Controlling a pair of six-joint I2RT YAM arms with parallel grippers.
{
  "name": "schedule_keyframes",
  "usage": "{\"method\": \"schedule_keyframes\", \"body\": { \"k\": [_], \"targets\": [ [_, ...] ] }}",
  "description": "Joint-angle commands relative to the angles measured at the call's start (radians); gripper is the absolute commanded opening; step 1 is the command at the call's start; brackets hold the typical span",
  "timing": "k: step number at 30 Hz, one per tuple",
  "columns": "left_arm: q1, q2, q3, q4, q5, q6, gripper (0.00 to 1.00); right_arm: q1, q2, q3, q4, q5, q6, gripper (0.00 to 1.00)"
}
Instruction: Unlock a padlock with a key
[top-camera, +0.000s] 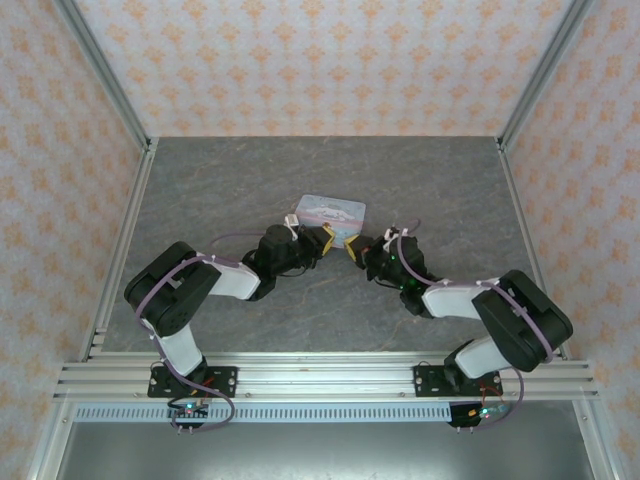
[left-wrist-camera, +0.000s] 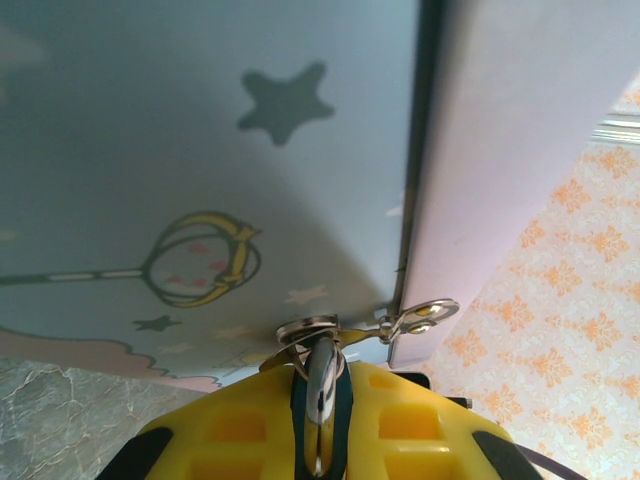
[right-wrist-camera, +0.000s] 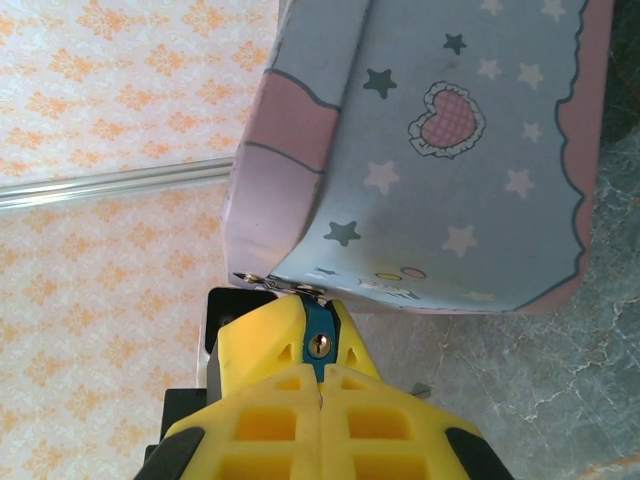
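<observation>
**Top external view.** Both arms meet at the centre of the table (top-camera: 250, 180), just below the pastel tin (top-camera: 335, 210). The left gripper (top-camera: 322, 240) and right gripper (top-camera: 352, 248) stand tip to tip, almost touching. Hazard: with so little room between them, any sideways correction by one arm may knock the other's fingers or push the tin.

**Left wrist view.** The left gripper (left-wrist-camera: 320, 372) is pinched narrow on the padlock, its silver shackle seen edge-on at bottom centre. The shackle lies at the tin's latch (left-wrist-camera: 308, 328). Hazards:
- The pinch area is small, so the padlock may pivot or slip under a twisting load.
- If the shackle bears on the latch, pushing will shift the tin.

**Right wrist view.** The right gripper (right-wrist-camera: 318, 318) is shut and not on the padlock (right-wrist-camera: 314, 330), which the left gripper holds, low in the frame and hanging at the tin's lower edge. The golden keyhole (right-wrist-camera: 319, 346) faces this camera, down between the yellow fingers. Hazards:
- The keyhole appears to open toward the right gripper, away from the holding gripper, so the key's approach path looks open.
- Pulling the lock to reorient it may drag or tip the tin.
</observation>
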Motion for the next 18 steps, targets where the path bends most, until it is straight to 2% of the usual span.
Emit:
{"method": "schedule_keyframes", "body": {
  "k": [1,18],
  "targets": [
    [-0.011,-0.008,-0.006,0.059,-0.029,-0.008,0.00,0.012,0.020,0.036,0.030,0.026,0.016,0.00],
    [-0.011,-0.015,-0.002,0.059,-0.024,-0.003,0.00,0.018,0.075,0.053,0.059,0.027,0.025,0.00]
  ]
}}
